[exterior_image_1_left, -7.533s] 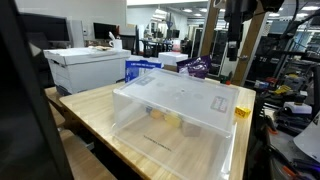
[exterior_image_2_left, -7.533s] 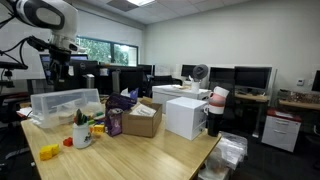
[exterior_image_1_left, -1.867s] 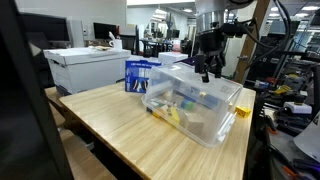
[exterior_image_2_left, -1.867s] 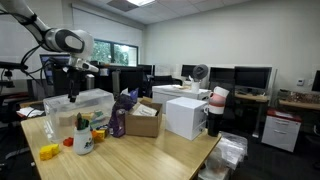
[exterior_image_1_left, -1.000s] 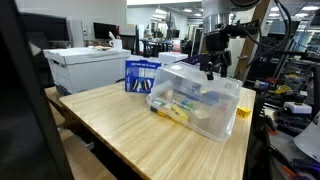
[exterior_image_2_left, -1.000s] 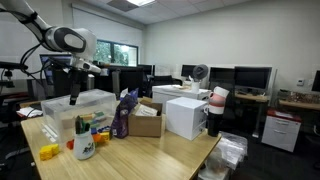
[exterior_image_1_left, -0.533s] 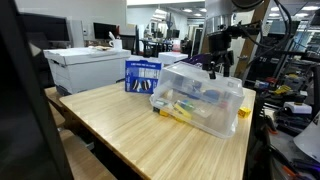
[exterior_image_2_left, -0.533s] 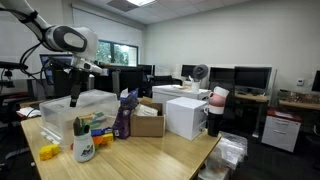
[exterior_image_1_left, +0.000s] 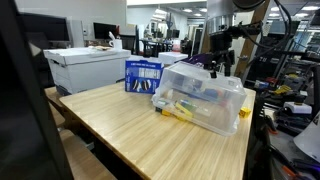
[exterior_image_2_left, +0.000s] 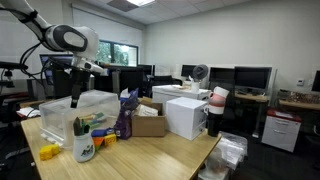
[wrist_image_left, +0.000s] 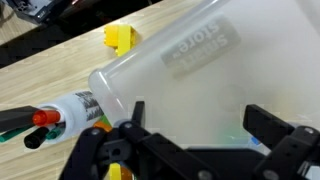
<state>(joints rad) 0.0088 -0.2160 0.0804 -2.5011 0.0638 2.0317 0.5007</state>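
Hanging the tool (exterior_image_1_left: 219, 70) wide open and empty over the far right end of the clear plastic bin (exterior_image_1_left: 200, 98), sitting on the wooden surface (exterior_image_1_left: 120, 130) directly below, long axis lying roughly left to right.

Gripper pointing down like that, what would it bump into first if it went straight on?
Probably the clear plastic bin. The open gripper points at its flat side, and nothing shows between them. It looks very close, though depth is hard to judge.

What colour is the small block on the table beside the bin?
Yellow. The block, beside the bin, shows best in the wrist view.
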